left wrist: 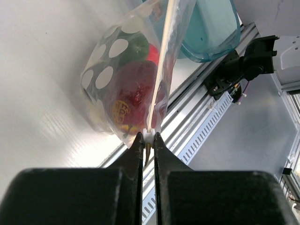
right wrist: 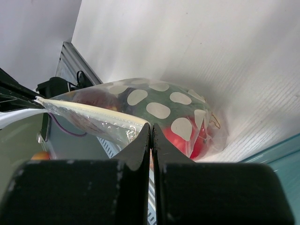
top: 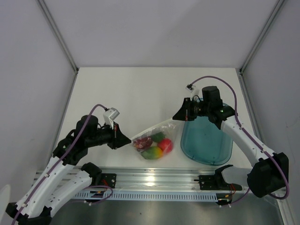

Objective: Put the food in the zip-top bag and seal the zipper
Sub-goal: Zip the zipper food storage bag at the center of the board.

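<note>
The zip-top bag (top: pixel 161 127) hangs stretched between my two grippers, just above the table, clear with white dots (left wrist: pixel 108 75) (right wrist: pixel 159 110). The food (top: pixel 155 143) sits inside it: red, green and orange pieces (left wrist: pixel 137 91) (right wrist: pixel 212 136). The zipper (left wrist: pixel 160 70) (right wrist: pixel 89 111) runs as a pale strip along the top edge. My left gripper (top: pixel 127 139) (left wrist: pixel 148 137) is shut on the zipper's white end piece. My right gripper (top: pixel 177 116) (right wrist: pixel 151 129) is shut on the bag's opposite corner, where the strip ends.
A translucent teal oval tray (top: pixel 206 140) (left wrist: pixel 211 28) lies on the table right of the bag, under the right arm. The slotted aluminium rail (top: pixel 154 183) with both arm bases runs along the near edge. Grey walls enclose the white table (top: pixel 140 93).
</note>
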`<state>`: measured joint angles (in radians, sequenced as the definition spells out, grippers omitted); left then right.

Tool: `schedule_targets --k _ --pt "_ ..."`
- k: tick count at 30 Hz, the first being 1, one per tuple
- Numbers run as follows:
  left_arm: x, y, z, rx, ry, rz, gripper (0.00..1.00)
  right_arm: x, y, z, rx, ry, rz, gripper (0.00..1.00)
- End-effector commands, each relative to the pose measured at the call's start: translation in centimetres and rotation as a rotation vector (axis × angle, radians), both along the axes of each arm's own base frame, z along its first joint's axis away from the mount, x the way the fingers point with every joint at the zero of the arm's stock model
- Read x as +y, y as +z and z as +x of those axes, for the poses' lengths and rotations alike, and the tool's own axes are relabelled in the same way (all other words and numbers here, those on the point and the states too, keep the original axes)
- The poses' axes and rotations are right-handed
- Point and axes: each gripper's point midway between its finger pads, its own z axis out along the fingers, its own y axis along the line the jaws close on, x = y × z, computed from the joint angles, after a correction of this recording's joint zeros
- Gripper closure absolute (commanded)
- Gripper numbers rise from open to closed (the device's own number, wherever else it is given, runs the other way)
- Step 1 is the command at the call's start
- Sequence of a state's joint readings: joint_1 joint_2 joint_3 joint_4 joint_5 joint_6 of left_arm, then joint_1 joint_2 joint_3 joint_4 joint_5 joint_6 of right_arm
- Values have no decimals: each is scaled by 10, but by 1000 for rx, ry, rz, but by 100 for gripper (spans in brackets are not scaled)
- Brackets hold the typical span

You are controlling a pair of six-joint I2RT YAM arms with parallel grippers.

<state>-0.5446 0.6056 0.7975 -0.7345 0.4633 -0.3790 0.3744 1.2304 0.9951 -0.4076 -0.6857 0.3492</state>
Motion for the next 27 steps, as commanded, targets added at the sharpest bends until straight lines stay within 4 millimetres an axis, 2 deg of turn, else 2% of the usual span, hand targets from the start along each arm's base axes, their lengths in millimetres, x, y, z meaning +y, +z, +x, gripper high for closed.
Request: schedule_targets --k 1,9,15,18,20,22,24,27 --pt "10 -6 -7 45 51 17 100 -10 9 9 -55 -52 -10 100" --pt "21 10 -13 0 100 -7 99 1 26 -9 -69 3 3 100" --pt "25 19 -21 -18 105 -29 99 23 37 -35 -91 83 24 100" --pt "30 35 -27 -79 115 -71 99 29 48 -48 -100 118 34 100" --pt "40 50 -29 -153 167 -112 99 32 61 -56 -112 140 53 100" --pt "50 55 -27 -180 238 -135 99 36 67 -64 -88 165 73 100" --pt "51 51 -25 -160 265 -143 99 40 65 -66 -48 179 82 100" --pt "41 37 -15 -84 267 -131 99 48 54 -54 -19 170 77 100"
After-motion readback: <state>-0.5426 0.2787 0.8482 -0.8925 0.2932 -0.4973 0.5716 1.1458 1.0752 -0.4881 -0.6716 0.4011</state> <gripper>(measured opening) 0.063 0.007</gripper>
